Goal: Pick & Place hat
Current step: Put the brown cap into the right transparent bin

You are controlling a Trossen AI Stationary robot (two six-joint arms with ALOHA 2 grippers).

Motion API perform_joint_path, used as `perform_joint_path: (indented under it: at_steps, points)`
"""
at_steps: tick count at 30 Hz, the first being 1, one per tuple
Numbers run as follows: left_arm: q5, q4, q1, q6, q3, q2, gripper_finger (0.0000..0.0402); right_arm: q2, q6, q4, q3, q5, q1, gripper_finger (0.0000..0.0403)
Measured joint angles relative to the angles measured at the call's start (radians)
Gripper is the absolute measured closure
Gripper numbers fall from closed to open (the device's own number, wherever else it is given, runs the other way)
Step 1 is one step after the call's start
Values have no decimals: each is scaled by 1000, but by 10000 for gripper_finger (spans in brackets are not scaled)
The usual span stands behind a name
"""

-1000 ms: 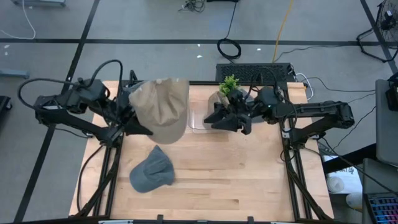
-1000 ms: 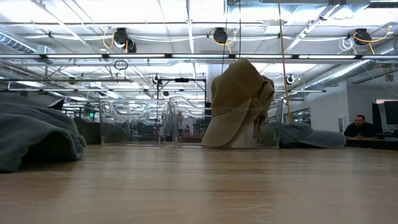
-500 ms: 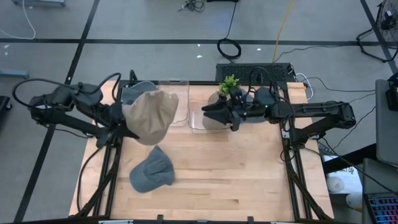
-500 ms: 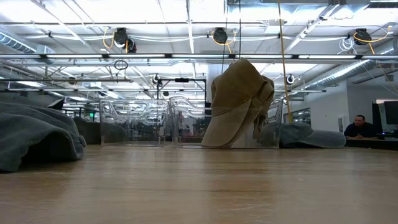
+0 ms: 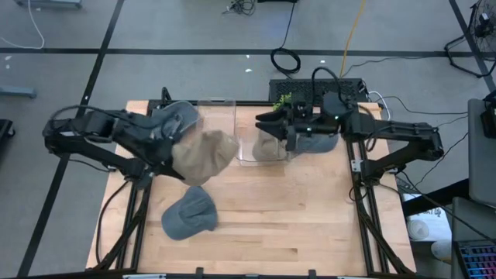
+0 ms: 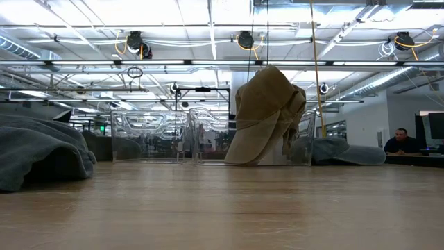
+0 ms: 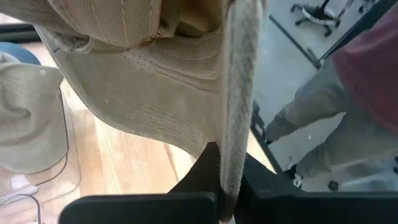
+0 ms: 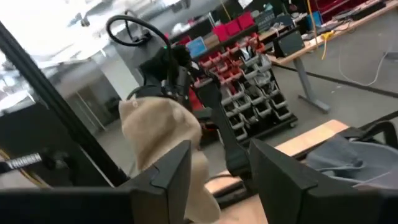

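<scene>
A: Surface?
B: Wooden table (image 5: 294, 225), light planks, dark frame rails along both sides.
A: On it?
B: Grey cap (image 5: 190, 213) lying flat near the front left, clear of everything else. Clear plastic bin (image 5: 246, 143) at the back centre, standing directly on the wood. Second clear bin (image 5: 221, 116) just beside it toward the left, partly covered. Grey hat (image 5: 314, 141) on the back right, beside the first bin. Small green plant (image 5: 280, 101) at the back edge, base hidden.
A: Low view?
B: Same wood (image 6: 222, 208) filling the foreground, bins (image 6: 149, 135) standing at the far edge.
</scene>
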Motion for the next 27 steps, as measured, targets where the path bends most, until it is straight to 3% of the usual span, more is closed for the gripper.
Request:
perform_joint_path:
  at_steps: [10,19,27]
  points:
    - [0,0,0,12,9,167,394,0,-159,-114,74,-54,3,250]
    - [2,-2,18,17,170,321,394,1,-347,-178,74,-86,33,248]
    - [28,-6,44,29,295,429,394,0,-383,-213,74,-108,54,190]
